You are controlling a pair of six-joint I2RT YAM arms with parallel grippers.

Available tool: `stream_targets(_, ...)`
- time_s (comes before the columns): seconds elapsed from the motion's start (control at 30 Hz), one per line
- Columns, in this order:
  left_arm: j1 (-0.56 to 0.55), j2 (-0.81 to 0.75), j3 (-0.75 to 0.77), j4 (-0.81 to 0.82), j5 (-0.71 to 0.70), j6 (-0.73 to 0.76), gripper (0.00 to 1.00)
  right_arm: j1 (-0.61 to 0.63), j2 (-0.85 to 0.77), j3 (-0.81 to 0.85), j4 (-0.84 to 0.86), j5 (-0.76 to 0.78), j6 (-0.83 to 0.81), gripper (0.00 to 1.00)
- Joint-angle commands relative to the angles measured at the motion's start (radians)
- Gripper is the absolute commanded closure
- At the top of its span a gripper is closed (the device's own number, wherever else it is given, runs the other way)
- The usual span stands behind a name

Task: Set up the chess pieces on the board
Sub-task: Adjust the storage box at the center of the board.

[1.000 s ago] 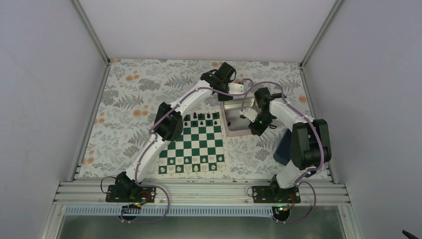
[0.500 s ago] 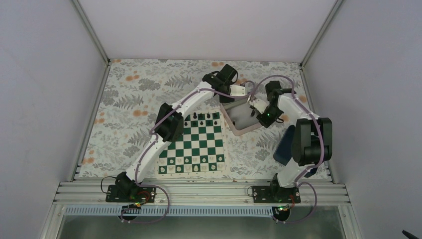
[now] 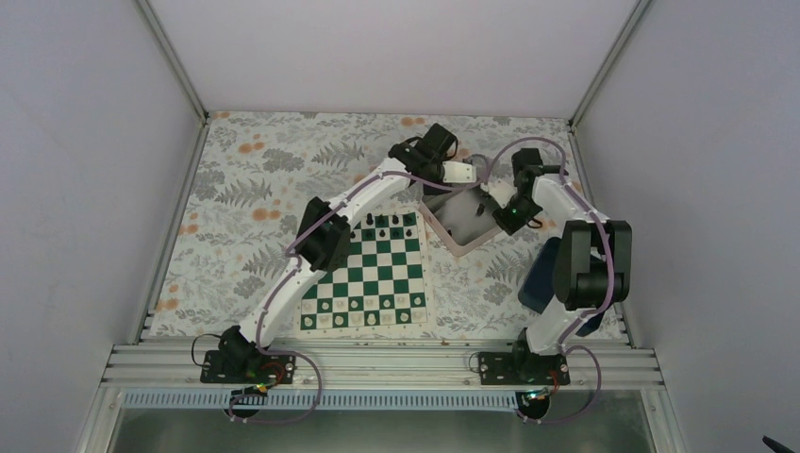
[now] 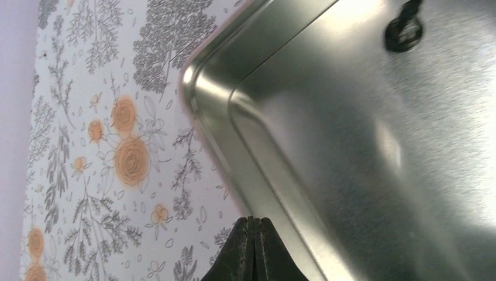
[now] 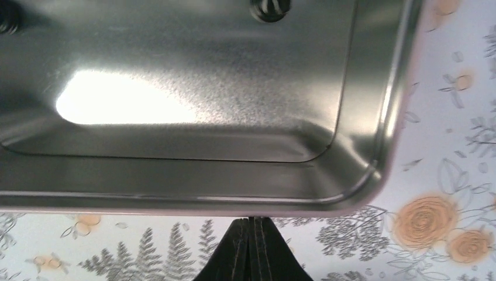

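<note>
Chess pieces (image 3: pixel 382 221) in black stand five along the far row of the board (image 3: pixel 363 274), so that side is only partly set. The rest of that row is bare, and the row in front of it holds a few more. White pieces (image 3: pixel 363 319) line the two near rows and look complete, though they are too small to count.

The board lies in the middle of the counter (image 3: pixel 255 189), close to its near edge. The tray (image 3: pixel 462 222) sits just beyond the board's far right corner, toward the counter's right edge, and is turned askew to the board. A few black pieces lie loose in it. The left wrist view shows one (image 4: pixel 403 32), and the right wrist view shows one (image 5: pixel 269 9) plus another at the frame's edge.

The left gripper (image 4: pixel 252 220) is clenched at one long side of the tray, its fingers pressed together on the rim, apparently pinching it. The right gripper (image 5: pixel 252 221) is clenched the same way on another side, near a corner.

By my reckoning about half of the black side is placed. The pieces in the tray have yet to reach the board, and neither gripper holds one.
</note>
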Motion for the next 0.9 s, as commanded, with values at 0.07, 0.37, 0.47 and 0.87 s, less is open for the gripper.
stream_targets(0.07, -0.037, 0.025, -0.001, 0.012, 0.026, -0.019, 0.98, -0.038, 0.010, 0.045, 0.088, 0.010, 0.012, 0.96)
stream_targets(0.37, -0.042, 0.032, 0.005, 0.023, 0.001, -0.020, 0.98, -0.065, 0.015, 0.059, 0.110, 0.025, 0.008, 0.96)
stream_targets(0.47, -0.039, 0.019, 0.025, 0.041, -0.032, -0.030, 0.98, -0.070, 0.004, 0.061, 0.112, 0.022, 0.010, 0.96)
stream_targets(0.87, 0.069, -0.032, -0.019, 0.006, -0.152, 0.001, 0.98, -0.080, -0.065, 0.008, 0.074, 0.013, 0.004, 0.96)
